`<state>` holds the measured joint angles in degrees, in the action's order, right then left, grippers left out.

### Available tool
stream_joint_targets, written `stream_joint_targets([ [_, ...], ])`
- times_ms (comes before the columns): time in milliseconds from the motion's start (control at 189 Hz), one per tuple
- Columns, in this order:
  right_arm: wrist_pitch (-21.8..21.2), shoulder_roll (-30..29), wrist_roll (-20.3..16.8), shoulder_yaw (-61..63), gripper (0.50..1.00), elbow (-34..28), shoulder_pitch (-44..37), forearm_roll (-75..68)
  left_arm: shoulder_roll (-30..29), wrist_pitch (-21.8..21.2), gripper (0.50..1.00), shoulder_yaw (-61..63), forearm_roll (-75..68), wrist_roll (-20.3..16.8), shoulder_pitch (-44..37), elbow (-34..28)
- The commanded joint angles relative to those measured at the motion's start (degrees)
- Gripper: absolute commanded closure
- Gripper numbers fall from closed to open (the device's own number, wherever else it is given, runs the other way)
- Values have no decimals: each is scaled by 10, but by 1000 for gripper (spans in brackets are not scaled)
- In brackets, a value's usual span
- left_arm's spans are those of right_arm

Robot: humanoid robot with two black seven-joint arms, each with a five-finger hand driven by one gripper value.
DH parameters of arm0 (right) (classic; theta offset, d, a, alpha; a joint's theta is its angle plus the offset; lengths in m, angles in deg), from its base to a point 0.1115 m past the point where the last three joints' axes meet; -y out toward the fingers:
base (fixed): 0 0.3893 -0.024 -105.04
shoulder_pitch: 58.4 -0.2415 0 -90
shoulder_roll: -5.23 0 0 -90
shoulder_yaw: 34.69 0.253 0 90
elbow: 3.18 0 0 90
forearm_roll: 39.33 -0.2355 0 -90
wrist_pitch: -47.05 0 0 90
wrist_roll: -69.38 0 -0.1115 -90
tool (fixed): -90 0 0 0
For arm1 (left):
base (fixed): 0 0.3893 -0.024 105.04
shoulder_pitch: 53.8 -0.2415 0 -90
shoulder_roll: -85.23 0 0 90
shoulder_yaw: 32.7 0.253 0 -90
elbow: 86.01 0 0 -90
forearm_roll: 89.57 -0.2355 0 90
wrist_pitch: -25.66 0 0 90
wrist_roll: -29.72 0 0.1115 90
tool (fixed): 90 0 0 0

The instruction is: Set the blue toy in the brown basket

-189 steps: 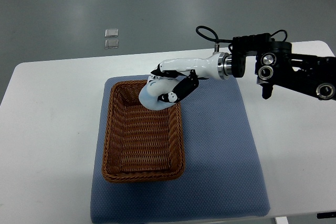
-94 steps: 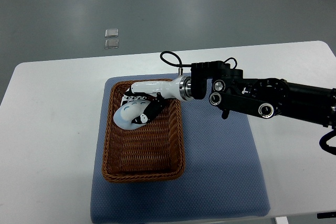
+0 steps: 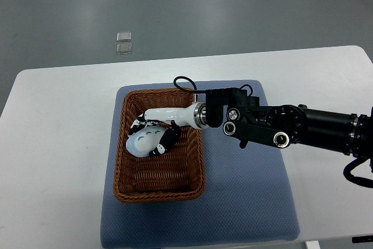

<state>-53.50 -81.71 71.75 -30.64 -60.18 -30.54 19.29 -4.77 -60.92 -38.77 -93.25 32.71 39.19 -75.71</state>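
basket sits on the blue mat, long side running away from me, mat on the white table. my right arm comes in from the right edge, low across the mat, and the right hand is inside the basket's far half, past its right rim. fingers are curled around the blue toy; i read that as a closed grasp, dark fingertips wrapped over the toy's near and right sides. toy is pale blue, rounded, with small darker marks on top. it is within the basket walls, toward the far left part. i cannot tell from this steep view whether it touches the wicker floor or hangs just above it. near half of the basket shows bare weave. a black cable loops off the wrist over the basket's far right corner. two small clear squares lie on the grey floor beyond the table.
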Motion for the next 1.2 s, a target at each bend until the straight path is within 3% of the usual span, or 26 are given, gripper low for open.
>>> stream_joint_targets([
  [0,-2,5,0,1,640,0,-1,-1,0,0,500,0,0,0,0,1],
  [64,-4,10,0,3,597,0,-3,-1,0,0,500,0,0,0,0,0],
  [360,-22,48,11,17,593,-6,-34,-13,0,0,500,1,0,0,0,-1],
  [482,-54,67,14,87,595,-7,-38,-16,0,0,500,0,0,0,0,-2],
  [662,-56,97,14,212,595,-1,-29,-79,0,0,500,1,0,0,0,2],
  [1006,-36,78,15,452,595,50,120,-314,0,0,500,1,0,0,0,1],
  [1197,-36,51,23,502,583,114,166,-445,0,0,500,2,0,0,0,1],
])
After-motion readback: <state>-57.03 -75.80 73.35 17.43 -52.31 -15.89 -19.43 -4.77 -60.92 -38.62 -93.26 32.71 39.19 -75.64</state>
